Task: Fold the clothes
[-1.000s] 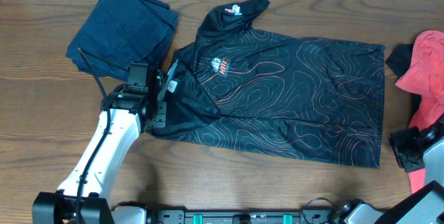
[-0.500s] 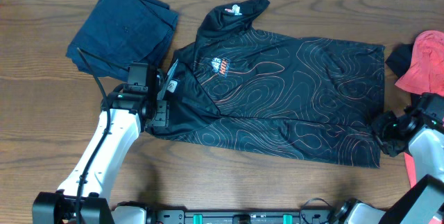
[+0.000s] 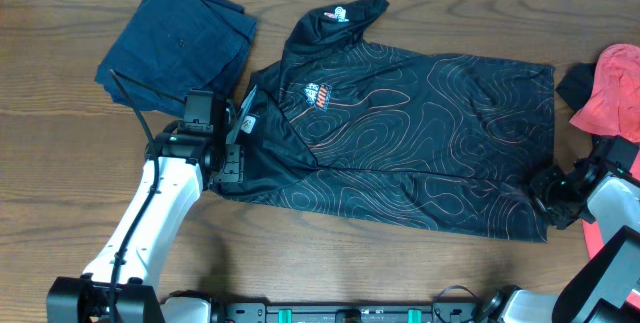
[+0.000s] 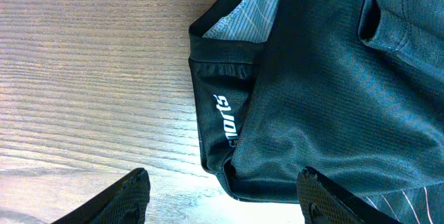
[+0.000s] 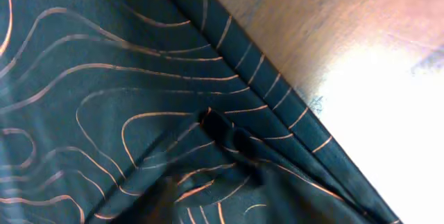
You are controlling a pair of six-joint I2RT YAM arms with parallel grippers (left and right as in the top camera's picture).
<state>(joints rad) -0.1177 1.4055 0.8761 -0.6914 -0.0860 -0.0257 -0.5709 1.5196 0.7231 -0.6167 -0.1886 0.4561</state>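
While the jersey (image 3: 400, 133) lies spread, left fingers (image 4: 128, 196) flank its corner.

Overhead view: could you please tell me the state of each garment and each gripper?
black jersey, spread out, mostly flat, not yet folded
navy garment, folded
coral-red garment, bunched up
left gripper, open, jaws either side of the jersey's edge
right gripper, at the jersey's hem corner; partly open, closing
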